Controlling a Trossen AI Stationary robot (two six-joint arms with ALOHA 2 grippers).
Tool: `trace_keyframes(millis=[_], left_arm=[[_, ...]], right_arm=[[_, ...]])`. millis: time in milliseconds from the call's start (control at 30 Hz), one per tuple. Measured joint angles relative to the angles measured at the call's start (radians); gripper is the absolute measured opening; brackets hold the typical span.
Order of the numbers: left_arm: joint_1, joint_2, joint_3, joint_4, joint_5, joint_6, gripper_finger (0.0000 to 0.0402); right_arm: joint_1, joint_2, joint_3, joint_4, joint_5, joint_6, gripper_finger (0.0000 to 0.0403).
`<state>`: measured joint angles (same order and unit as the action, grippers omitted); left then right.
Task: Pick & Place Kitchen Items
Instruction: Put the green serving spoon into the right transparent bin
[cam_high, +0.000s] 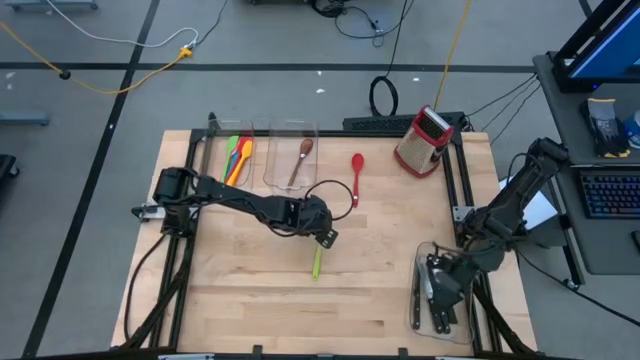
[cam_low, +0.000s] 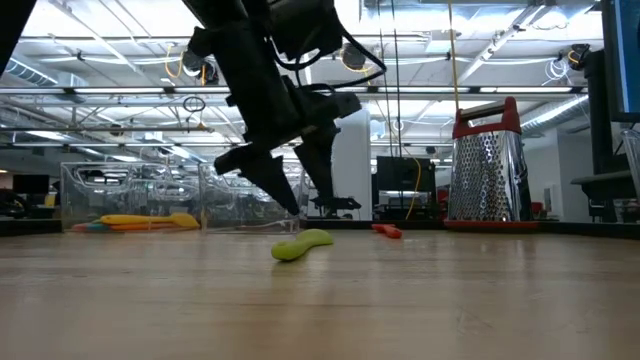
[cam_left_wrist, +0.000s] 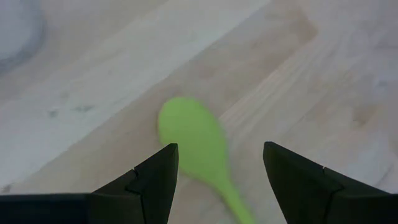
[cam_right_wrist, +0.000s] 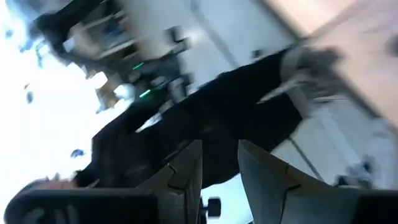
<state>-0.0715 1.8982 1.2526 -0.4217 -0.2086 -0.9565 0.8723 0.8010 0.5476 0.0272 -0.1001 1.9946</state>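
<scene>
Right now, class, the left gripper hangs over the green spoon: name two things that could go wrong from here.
1. The left gripper is open above the green spoon, which lies flat on the table; the fingers may scrape the wood or close above the thin spoon and miss it.
2. The bowl and the start of the handle show between the fingers; a grasp there, off the handle's middle, could let the spoon tilt or slip when lifted.

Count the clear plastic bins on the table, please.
3: two side by side at the far edge, left bin and middle bin; one bin at the near right corner.
</scene>
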Motion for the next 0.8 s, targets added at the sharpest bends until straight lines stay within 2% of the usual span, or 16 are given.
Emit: trace_keyframes(millis=[333,533,800], left_arm=[[-0.006,0.067,0.000,0.024,-0.010,-0.112,0.0241],[-0.006,0.106,0.003,0.025,-0.063,-0.141,0.0241],[-0.006,0.155,0.006,0.027,-0.044,-0.142,0.0241]], right_arm=[[0.000,-0.044,0.001,0.262,0.001,-0.290,0.0095],[0.000,-0.049,0.001,0.257,-0.002,-0.339,0.0095],[0.000,-0.050,0.001,0.260,-0.004,-0.387,0.0095]])
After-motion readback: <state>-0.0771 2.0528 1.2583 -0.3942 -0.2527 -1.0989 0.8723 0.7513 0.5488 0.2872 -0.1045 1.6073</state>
